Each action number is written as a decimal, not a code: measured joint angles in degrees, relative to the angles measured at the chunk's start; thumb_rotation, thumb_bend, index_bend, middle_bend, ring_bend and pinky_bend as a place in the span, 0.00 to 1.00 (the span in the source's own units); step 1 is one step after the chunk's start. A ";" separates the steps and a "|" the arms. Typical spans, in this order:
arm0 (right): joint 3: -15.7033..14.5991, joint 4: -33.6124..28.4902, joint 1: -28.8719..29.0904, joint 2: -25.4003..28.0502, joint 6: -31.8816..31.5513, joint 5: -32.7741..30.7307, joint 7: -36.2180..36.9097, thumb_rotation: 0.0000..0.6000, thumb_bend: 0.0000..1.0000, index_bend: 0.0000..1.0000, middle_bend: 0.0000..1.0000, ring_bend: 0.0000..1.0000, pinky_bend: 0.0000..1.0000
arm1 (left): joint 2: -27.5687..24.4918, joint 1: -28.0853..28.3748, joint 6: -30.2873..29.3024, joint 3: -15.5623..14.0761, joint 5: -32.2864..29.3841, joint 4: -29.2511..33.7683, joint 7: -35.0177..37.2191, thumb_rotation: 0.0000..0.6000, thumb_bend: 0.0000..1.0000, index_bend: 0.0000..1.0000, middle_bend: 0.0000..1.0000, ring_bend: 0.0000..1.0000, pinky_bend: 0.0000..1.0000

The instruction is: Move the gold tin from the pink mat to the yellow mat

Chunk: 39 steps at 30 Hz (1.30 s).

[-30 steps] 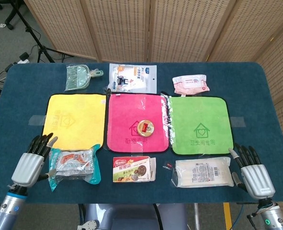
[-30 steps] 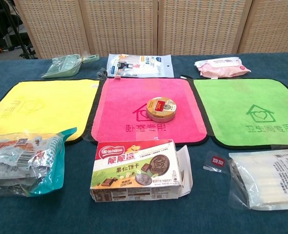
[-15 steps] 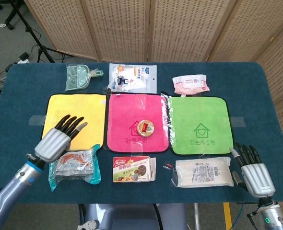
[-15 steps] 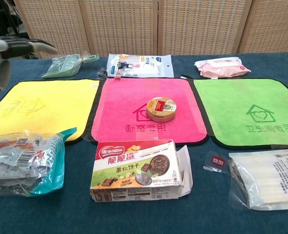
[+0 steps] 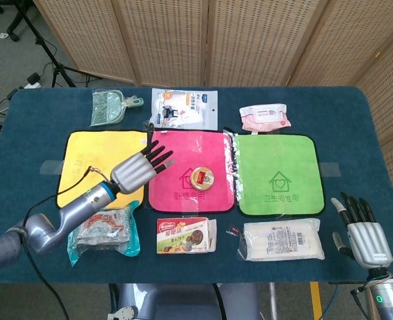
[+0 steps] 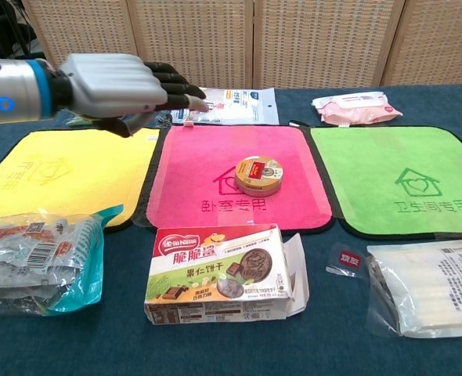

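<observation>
Left hand [image 5: 135,171] had swung in from the near-left corner of the tabletop [image 5: 36,113] within the last second: it hung above the seam between yellow mat [image 5: 93,157] and pink mat [image 5: 180,150], fingers [image 6: 172,84] extended and spread, holding nothing. They pointed toward the gold tin [image 5: 202,177] but stood clearly short of it, no contact. Judged as the reach phase; grasp not yet begun, transfer all ahead.

Right hand [image 5: 362,230] sat at the near-right edge of the tabletop, fingers apart, empty, well away from the action.

The tin hadn't moved: it lay flat near the middle of the pink mat, over the printed house logo. Low round can, gold sidewall, red-and-white label on the lid. Being shallow, it probably needed a grip across the rim.
</observation>
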<state>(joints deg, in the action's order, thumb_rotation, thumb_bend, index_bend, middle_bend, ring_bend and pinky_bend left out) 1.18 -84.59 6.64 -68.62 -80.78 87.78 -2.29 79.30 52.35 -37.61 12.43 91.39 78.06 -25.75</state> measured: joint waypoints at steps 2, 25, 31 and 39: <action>0.30 0.43 0.05 0.04 0.36 -0.77 0.65 1.00 0.47 0.08 0.00 0.00 0.00 | 2.61 2.21 1.81 0.28 -0.54 -2.21 -0.16 1.00 1.00 0.04 0.00 0.00 0.00; 1.75 2.26 -1.03 1.53 0.40 -4.28 6.08 1.00 0.47 0.08 0.00 0.00 0.00 | 22.35 15.07 5.98 -3.57 0.96 -20.78 10.89 1.00 1.00 0.04 0.00 0.00 0.00; 1.61 1.96 -1.14 1.71 0.19 -3.86 6.11 1.00 0.47 0.08 0.00 0.00 0.00 | 23.67 16.17 5.33 -5.24 1.65 -23.43 13.07 1.00 1.00 0.03 0.00 0.00 0.00; 1.42 1.55 -1.17 1.68 -0.08 -3.30 5.48 1.00 0.47 0.08 0.00 0.00 0.00 | 23.64 16.29 4.89 -7.10 1.61 -24.45 14.49 1.00 1.00 0.04 0.00 0.00 0.00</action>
<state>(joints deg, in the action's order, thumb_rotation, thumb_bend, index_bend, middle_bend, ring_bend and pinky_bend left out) 2.60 -83.04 5.47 -66.94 -80.86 84.48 3.20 102.95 68.64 -32.72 5.33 92.99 53.61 -11.26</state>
